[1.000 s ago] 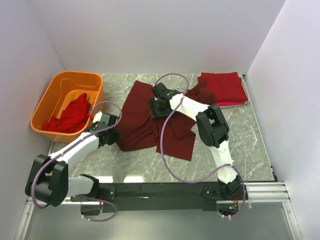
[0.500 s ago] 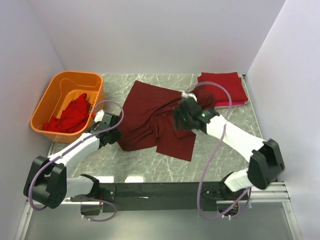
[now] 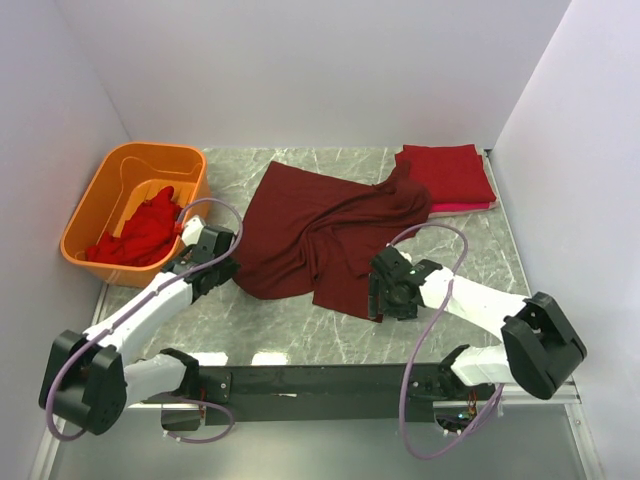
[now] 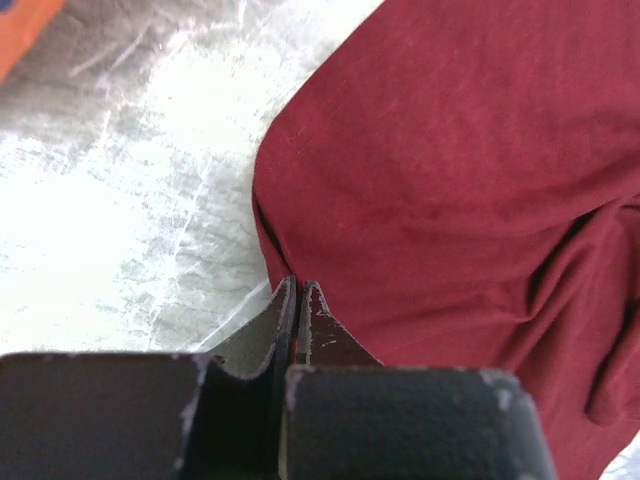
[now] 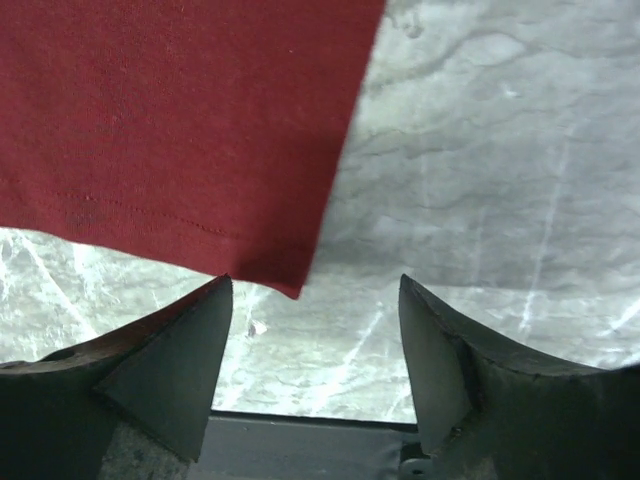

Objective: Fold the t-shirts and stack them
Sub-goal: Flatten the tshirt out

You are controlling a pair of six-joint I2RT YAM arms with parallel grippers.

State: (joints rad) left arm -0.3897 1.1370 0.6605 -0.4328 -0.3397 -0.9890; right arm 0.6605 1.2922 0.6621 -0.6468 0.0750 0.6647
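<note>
A dark maroon t-shirt [image 3: 300,215] lies spread and rumpled mid-table, one corner reaching a folded red stack [image 3: 445,170]. More red shirts [image 3: 140,235] lie crumpled in the orange tub. My left gripper [image 3: 226,270] is shut, its tips at the maroon shirt's left hem. In the left wrist view the gripper [image 4: 297,287] touches the shirt's [image 4: 460,160] edge; the cloth is pinched between the fingers. My right gripper [image 3: 380,292] is open at the shirt's near right corner. In the right wrist view that corner [image 5: 290,270] hangs just ahead of the open gripper [image 5: 315,282].
The orange tub [image 3: 90,205] stands at the far left; its corner shows in the left wrist view [image 4: 20,20]. The folded stack sits at the far right by the wall, a pink layer [image 3: 465,207] under it. The black rail [image 3: 330,380] runs along the near edge.
My right arm has swung from the shirt's far middle back to its near right corner. The shirt's upper layer now lies pulled toward the stack. My left gripper has barely moved.
</note>
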